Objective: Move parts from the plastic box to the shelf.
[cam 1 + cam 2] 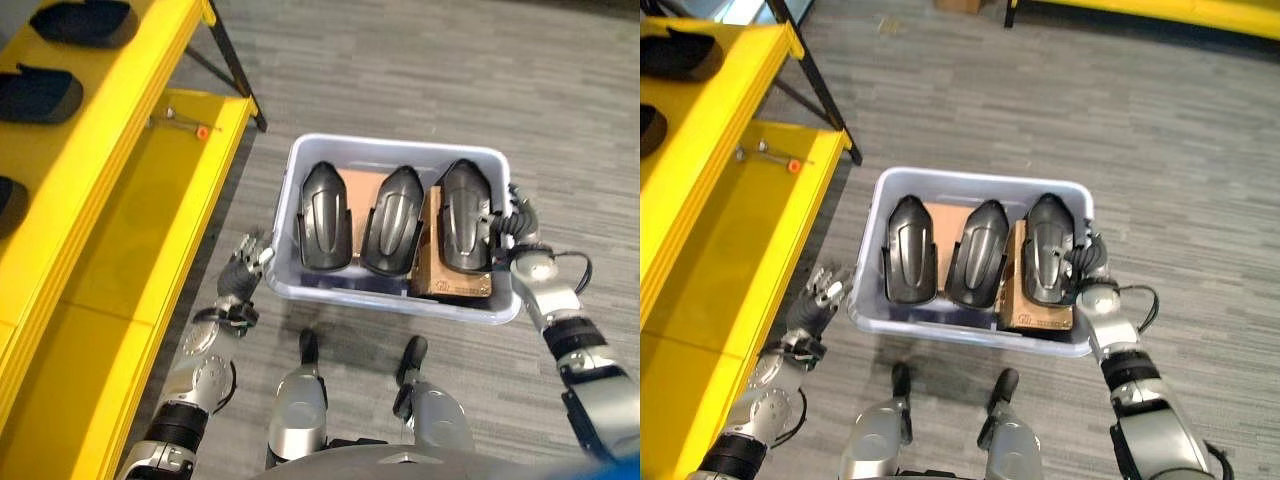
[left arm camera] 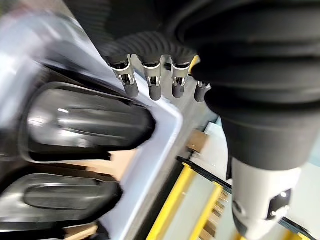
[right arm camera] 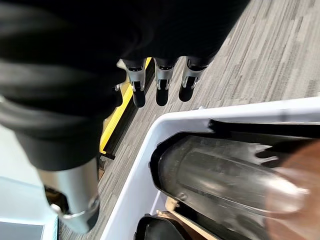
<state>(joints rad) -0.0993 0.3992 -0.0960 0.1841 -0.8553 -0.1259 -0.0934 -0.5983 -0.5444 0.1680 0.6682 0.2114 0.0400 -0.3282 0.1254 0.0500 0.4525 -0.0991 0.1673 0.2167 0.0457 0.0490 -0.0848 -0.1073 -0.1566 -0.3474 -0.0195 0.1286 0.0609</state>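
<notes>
The yellow shelf (image 1: 120,190), smooth painted metal, runs along the robot's left, some dark parts already on its upper levels. Beside it on the grey carpet sits the pale plastic box (image 1: 395,300), probably placed within reach of both arms. Inside lie three glossy black ribbed parts (image 1: 325,215) side by side over brown cardboard (image 1: 450,275). The left hand (image 1: 243,262) and right hand (image 1: 512,222) flank the box's walls, fingers straight, gripping nothing.

Left hand (image 1: 243,262) and right hand (image 1: 512,222) both open.
</notes>
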